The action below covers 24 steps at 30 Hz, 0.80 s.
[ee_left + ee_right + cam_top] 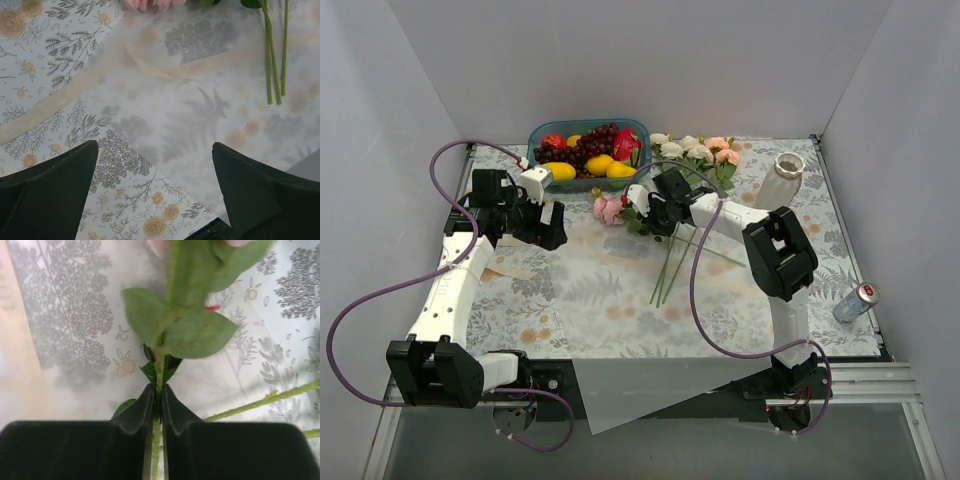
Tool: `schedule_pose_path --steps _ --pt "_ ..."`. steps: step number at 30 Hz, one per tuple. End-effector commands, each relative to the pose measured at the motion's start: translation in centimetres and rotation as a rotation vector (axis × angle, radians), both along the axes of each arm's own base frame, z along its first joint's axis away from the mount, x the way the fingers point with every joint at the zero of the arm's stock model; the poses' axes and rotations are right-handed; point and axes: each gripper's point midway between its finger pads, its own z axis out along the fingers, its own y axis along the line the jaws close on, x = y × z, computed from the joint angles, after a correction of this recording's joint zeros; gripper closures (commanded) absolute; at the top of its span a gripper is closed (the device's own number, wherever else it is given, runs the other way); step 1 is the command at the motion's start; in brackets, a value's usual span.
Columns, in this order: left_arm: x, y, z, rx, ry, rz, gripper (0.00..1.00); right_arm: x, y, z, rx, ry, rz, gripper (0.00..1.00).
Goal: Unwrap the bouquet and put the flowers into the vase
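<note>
Right gripper (156,390) clamped tight on 1 green leafy rose stem (167,315); 2 loose green stems (260,402) right of fingers. Left gripper (154,145) wide open, empty, over white translucent wrapping paper (200,115).

Floral-clothed table (835,240) under paper (200,125), ribbon (50,102), flowers (700,150), vase (782,180), fruit bowl (640,127), perhaps a can (855,302).

Bright, even diffuse light; soft shadows; right wrist foreground blurred, others sharp.

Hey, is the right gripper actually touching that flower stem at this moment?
Touching. The right wrist view shows the right gripper closed on the flower stem, both fingers pressing it.
</note>
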Motion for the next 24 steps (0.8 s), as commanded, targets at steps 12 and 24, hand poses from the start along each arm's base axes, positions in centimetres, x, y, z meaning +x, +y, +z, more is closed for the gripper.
schedule_pose_path --steps 12,24 --pt "-0.3 0.2 3.0 -0.006 -0.083 0.006 0.02 2.6 4.0 19.1 0.333 -0.232 -0.009 0.99" --pt "-0.8 0.1 2.7 -0.026 -0.075 0.012 0.02 0.8 -11.8 49.4 1.044 -1.058 -0.411 0.99"
